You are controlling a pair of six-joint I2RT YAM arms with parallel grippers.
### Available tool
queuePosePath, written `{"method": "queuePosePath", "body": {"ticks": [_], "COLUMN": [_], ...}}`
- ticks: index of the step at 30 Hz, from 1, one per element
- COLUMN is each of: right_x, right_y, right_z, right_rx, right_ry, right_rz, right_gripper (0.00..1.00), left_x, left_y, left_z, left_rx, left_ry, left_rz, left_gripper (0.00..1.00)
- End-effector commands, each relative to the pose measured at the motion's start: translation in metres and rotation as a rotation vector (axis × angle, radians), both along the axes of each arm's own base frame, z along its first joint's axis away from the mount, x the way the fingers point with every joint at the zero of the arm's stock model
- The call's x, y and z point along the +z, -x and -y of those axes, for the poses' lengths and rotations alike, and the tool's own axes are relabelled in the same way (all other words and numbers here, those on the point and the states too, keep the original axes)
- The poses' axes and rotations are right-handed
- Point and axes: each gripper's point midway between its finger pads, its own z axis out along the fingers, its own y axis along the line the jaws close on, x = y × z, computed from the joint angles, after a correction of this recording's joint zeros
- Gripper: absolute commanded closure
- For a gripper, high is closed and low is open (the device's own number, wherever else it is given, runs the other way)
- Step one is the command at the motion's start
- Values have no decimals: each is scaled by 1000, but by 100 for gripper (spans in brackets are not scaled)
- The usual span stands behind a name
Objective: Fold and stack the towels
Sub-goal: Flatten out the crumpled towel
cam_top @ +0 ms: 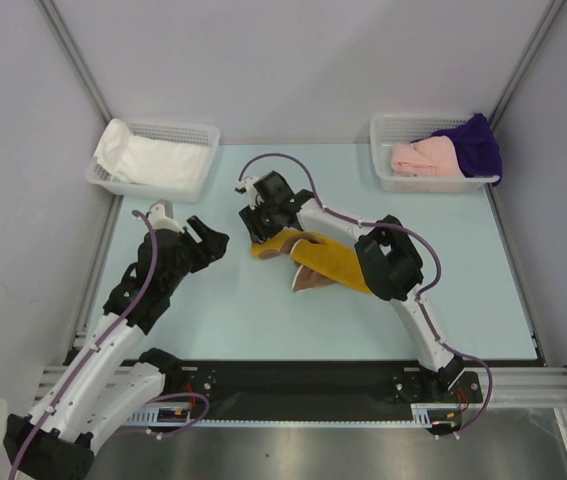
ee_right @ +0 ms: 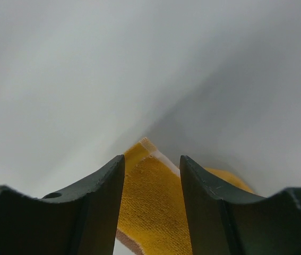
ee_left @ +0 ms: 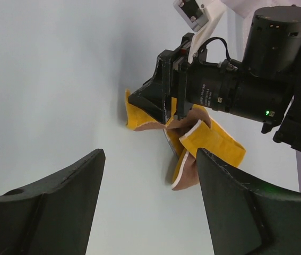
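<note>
A mustard towel (cam_top: 328, 265) with a brown underside is seen lying crumpled on the pale counter (cam_top: 233, 310). It is spread in a rough diagonal strip, and one brown flap is turned up near its middle.

The right claw (cam_top: 263, 232) is lowered onto the far-left end of the mustard towel. In the right wrist view its jaws are held apart, and the towel's (ee_right: 150, 207) yellow cloth and pale hem are seen in the gap between them. No cloth appears to be pinched, though the contact under the fingertips is hidden. From the left wrist view the right claw (ee_left: 150, 101) is seen pressed down at the tip of the mustard towel (ee_left: 214, 141), whose folds are bunched just behind it.

The left claw (cam_top: 215, 243) is held to the left of the mustard towel, near it but apart from it. Its jaws are spread wide and nothing is held between them. In its own camera the left claw (ee_left: 150, 152) is pointed toward the towel across bare counter.

Well beyond the mustard towel to the far left, a white mesh basket (cam_top: 178, 128) is filled with a white towel (cam_top: 148, 160). Beyond it to the far right, a second basket (cam_top: 393, 125) is loaded with a pink towel (cam_top: 425, 158), and a purple towel (cam_top: 475, 145) is draped over the side farthest from the mustard towel.
</note>
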Motion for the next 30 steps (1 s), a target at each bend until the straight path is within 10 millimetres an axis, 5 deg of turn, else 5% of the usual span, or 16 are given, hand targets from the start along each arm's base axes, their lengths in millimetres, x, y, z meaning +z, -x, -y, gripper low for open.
{"method": "queuePosePath", "body": {"ticks": [1,6,12,14,19,23,24,26,27,29,30], "right_x": [-1,-25,-31,-38,-33,11,39,56,85,87,103], "right_y": [-13,-14,1,5,-1,-15,-16,-10,-10,-1,-2], "right_z": [5,1,-16,-16,-3,12,14,20,22,30,39], "right_rx": [-11,10,83,89,34,-47,-59,-71,-76,-85,-112], "right_ry": [49,92,61,73,116,79,36,1,-43,-30,-36], "right_rz": [47,15,-43,-66,-37,32,65,74,117,118,149], "right_gripper": [47,47,50,56,94,100,100,100,100,100,100], "left_x": [13,9,4,4,4,-4,-8,-14,-22,-27,-35], "left_y": [-4,-5,-6,-6,-7,-8,-9,-9,-9,-11,-12], "left_z": [2,3,2,2,3,7,8,9,9,10,11], "left_rx": [-10,-13,-2,2,7,-2,-2,0,0,5,4], "left_ry": [21,26,30,38,52,65,66,75,68,78,74], "left_rz": [47,42,39,40,41,28,20,12,-3,-9,-27], "left_gripper": [24,24,24,24,25,25,25,27,28,28,28]}}
